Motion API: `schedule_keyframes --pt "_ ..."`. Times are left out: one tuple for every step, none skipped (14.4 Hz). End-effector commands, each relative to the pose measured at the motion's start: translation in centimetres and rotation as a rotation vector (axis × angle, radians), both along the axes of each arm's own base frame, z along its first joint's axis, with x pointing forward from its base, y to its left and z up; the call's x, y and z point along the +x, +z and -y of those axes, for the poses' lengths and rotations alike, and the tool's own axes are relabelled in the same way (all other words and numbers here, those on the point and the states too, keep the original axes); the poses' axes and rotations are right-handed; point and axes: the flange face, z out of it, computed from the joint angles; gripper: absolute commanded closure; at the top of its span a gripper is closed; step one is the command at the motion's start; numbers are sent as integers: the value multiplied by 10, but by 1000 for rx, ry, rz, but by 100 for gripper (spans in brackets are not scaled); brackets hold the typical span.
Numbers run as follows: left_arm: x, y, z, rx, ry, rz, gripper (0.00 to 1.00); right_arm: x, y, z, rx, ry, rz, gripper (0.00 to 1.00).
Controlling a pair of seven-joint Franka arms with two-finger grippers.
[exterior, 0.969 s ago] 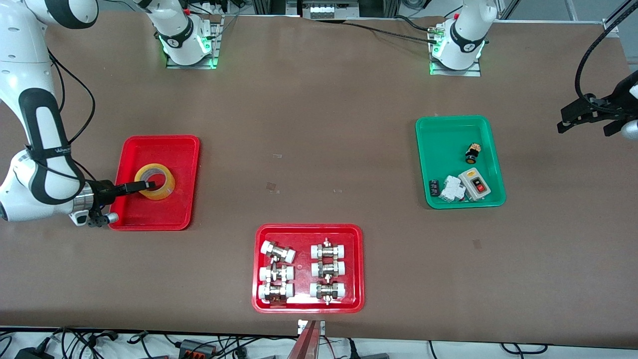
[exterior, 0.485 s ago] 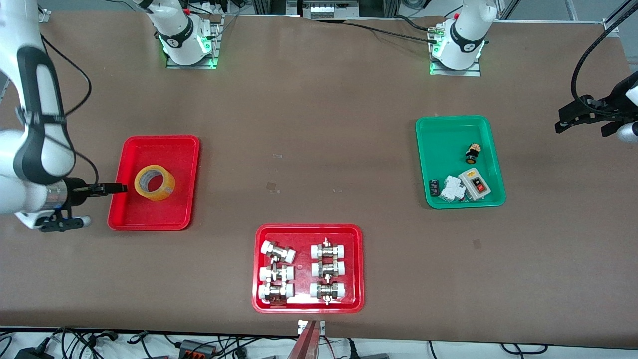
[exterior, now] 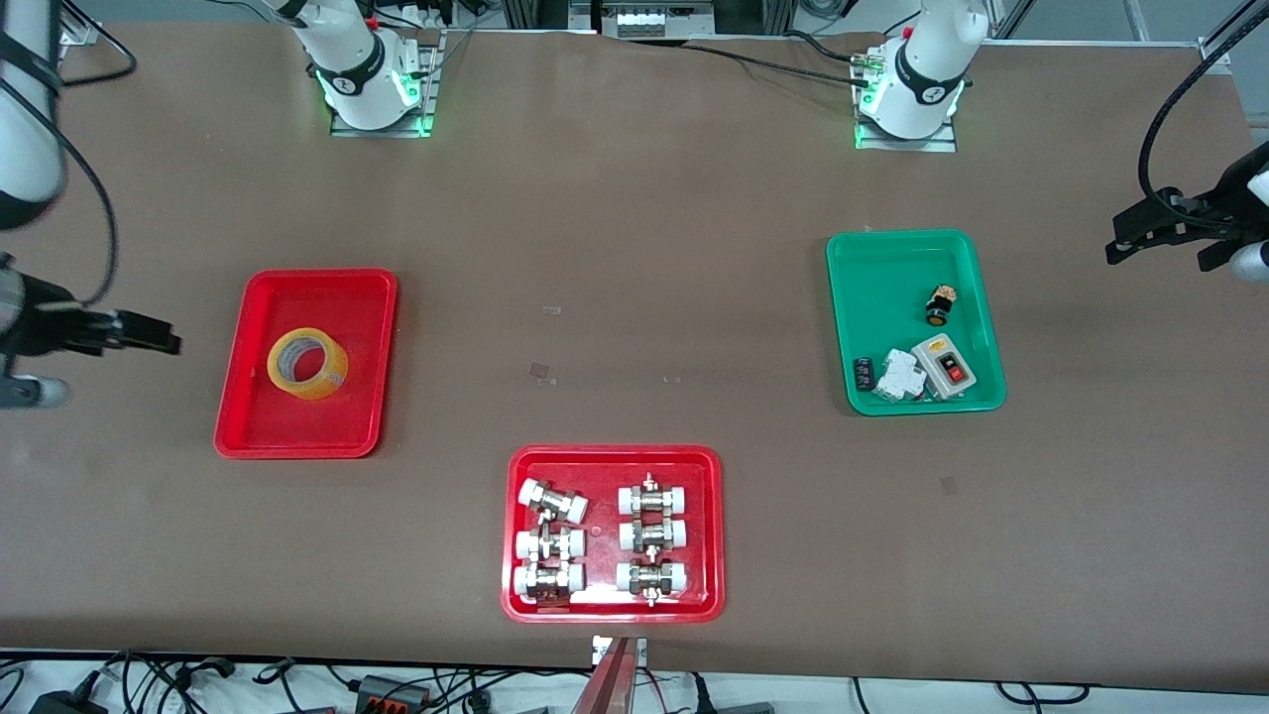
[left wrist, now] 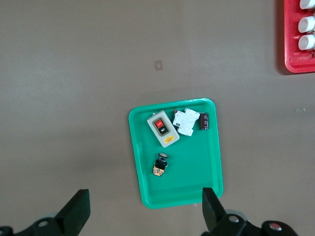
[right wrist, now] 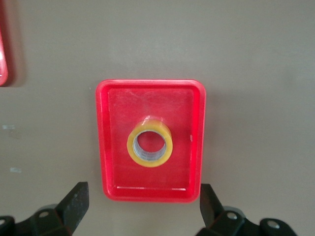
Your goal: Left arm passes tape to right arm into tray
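Yellow tape (exterior: 307,363) lies inside red tray (exterior: 260,439) rim.

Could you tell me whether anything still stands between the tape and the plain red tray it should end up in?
Nothing does: the tape already lies inside the plain red tray. The right gripper is open beside the tray, holding nothing.

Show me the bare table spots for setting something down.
Widest bare stretch: between the plain red tray holding the tape and the green tray. Crowded: the fittings tray, nearest the camera, and the green tray's nearer end.
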Motion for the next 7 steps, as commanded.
schedule_keyframes --pt "2 5 -1 19 -18 -7 0 2 28 5 -12 -27 25 0" --pt "2 4 -1 19 -18 -7 0 3 28 4 -16 -30 29 0" --pt "2 5 -2 21 -18 -5 0 4 30 4 -17 -37 43 0" --pt "2 5 -3 21 -16 -5 0 8 32 4 -19 -38 76 0" --pt "2 5 -3 21 -16 -7 0 11 35 6 -21 -38 107 0" --pt "2 5 -1 22 -18 -4 0 12 35 8 -23 -32 110 0" --pt "2 5 0 22 -19 -5 0 15 37 2 -29 -22 134 0"
